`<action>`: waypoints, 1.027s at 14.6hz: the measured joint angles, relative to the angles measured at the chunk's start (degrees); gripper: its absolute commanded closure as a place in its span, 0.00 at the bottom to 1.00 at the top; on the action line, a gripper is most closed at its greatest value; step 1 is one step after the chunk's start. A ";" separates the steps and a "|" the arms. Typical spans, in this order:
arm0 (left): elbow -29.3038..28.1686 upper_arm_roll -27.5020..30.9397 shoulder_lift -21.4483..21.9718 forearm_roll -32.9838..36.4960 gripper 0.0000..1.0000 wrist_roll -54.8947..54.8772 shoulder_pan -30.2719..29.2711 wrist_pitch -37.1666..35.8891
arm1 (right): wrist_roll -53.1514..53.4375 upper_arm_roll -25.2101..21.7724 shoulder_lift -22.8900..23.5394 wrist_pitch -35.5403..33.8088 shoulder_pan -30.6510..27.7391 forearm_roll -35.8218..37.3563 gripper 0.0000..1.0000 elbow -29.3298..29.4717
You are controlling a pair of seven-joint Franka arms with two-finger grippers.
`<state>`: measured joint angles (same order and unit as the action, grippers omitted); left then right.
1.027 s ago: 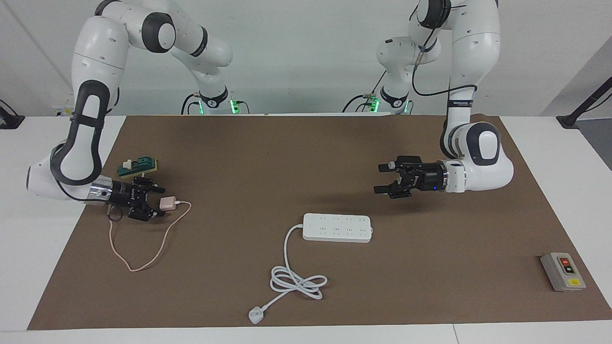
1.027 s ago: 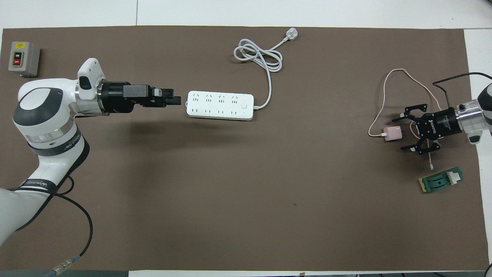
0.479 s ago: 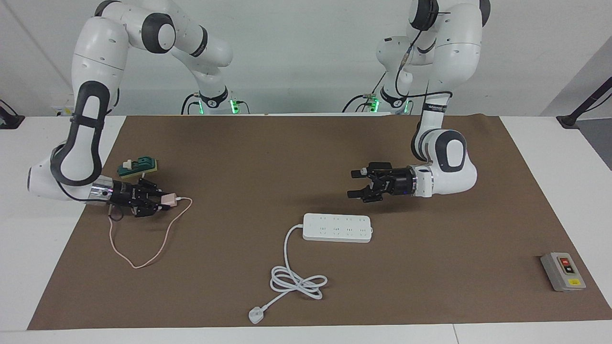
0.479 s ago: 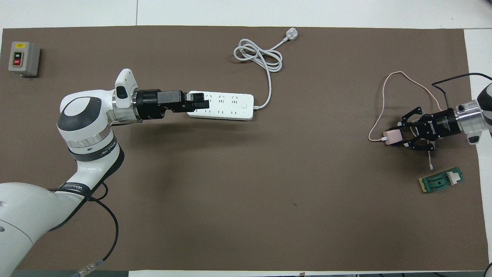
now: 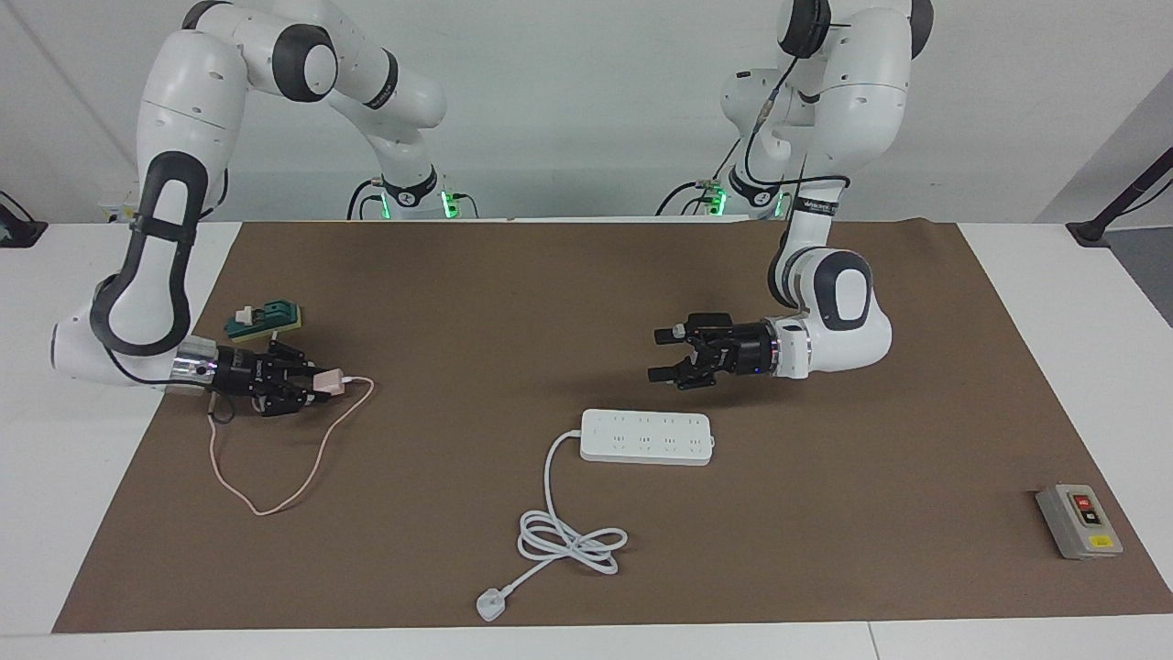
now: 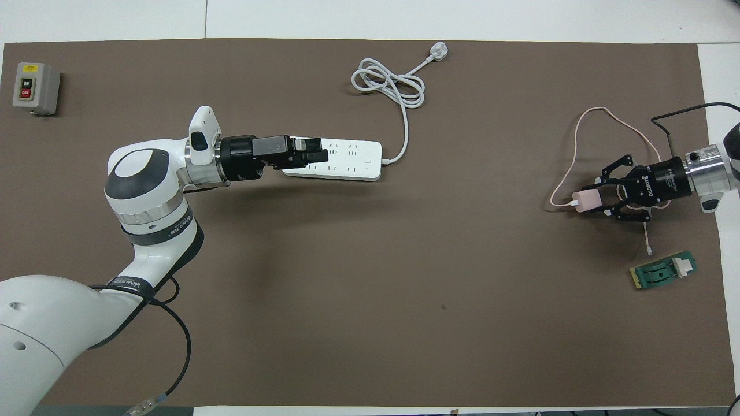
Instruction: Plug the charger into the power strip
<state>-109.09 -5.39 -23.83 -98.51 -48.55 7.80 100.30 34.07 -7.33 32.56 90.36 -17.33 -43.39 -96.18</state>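
Observation:
The small pink charger [image 5: 328, 379] [image 6: 586, 200] sits between the fingers of my right gripper [image 5: 317, 384] [image 6: 595, 200], which is shut on it low over the mat at the right arm's end. Its thin pink cable [image 5: 275, 500] [image 6: 601, 112] loops across the mat. The white power strip [image 5: 646, 437] [image 6: 352, 162] lies flat mid-table, with its coiled cord [image 5: 570, 541] [image 6: 388, 86] and white plug [image 5: 491, 605] [image 6: 437, 53] farther from the robots. My left gripper [image 5: 656, 354] [image 6: 321, 151] hangs open in the air over one end of the strip, not touching it.
A green block with a white part [image 5: 266, 318] [image 6: 663, 271] lies close to the right gripper, nearer to the robots than the charger. A grey switch box [image 5: 1079, 521] [image 6: 34, 88] stands at the left arm's end, far from the robots.
The right gripper has shut on the charger and shifted it slightly, dragging the cable. The left arm has swung in toward the table's middle, bringing its open gripper over the strip's end.

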 measured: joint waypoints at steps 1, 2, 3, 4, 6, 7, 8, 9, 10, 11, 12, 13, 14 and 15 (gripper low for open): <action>0.00 -0.02 -0.01 -0.37 0.00 0.00 0.33 0.05 | 1.71 0.29 -0.81 -0.69 0.27 -0.49 1.00 0.36; 0.00 -0.01 -0.02 -0.86 0.00 0.00 0.70 0.09 | 3.41 0.76 -1.87 -1.08 0.78 -0.68 1.00 0.55; 0.00 -0.04 -0.02 -1.21 0.00 0.00 1.07 0.12 | 5.20 1.28 -3.06 -1.34 1.63 -0.96 1.00 0.64; 0.00 -0.06 -0.02 -1.41 0.00 0.00 1.39 0.14 | 7.39 1.61 -4.41 -1.54 2.95 -1.52 1.00 0.69; 0.00 -0.06 -0.03 -1.57 0.00 0.00 1.68 0.18 | 11.76 1.79 -7.27 -1.81 6.00 -3.27 1.00 0.74; -0.01 -0.06 -0.04 -1.64 0.00 0.00 1.71 0.18 | 13.46 1.81 -8.75 -1.90 7.39 -4.12 1.00 0.74; -0.01 -0.06 -0.04 -1.83 0.00 0.00 1.73 0.18 | 15.09 1.81 -10.26 -1.92 8.72 -4.88 1.00 0.73; -0.01 -0.06 -0.04 -2.07 0.00 -0.01 1.81 0.18 | 16.62 1.83 -11.62 -1.93 9.99 -5.35 1.00 0.72; -0.01 -0.06 -0.04 -2.29 0.00 -0.06 1.92 0.18 | 18.01 1.85 -12.75 -1.92 11.33 -5.92 1.00 0.68; -0.02 -0.06 -0.05 -2.43 0.00 -0.16 2.03 0.23 | 19.08 1.86 -13.58 -1.77 12.74 -6.58 1.00 0.57; -0.03 -0.04 -0.06 -2.52 0.00 -0.25 2.15 0.31 | 19.95 1.87 -14.14 -1.03 14.33 -7.19 1.00 0.33; -0.04 -0.03 -0.08 -2.59 0.00 -0.35 2.23 0.42 | 20.59 1.89 -14.34 0.28 15.95 -7.89 1.00 -0.03; -0.07 0.00 -0.12 -2.63 0.00 -0.44 2.24 0.52 | 20.98 1.89 -14.33 1.60 17.60 -9.34 1.00 -0.49; -0.13 0.09 -0.18 -2.64 0.00 -0.55 2.24 0.61 | 21.41 1.90 -14.33 2.82 19.15 -10.81 1.00 -0.91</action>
<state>-109.22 -5.30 -24.01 -101.15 -49.10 10.04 100.91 55.48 -5.43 18.23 93.18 1.82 -54.20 -97.08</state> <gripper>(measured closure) 0.000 0.529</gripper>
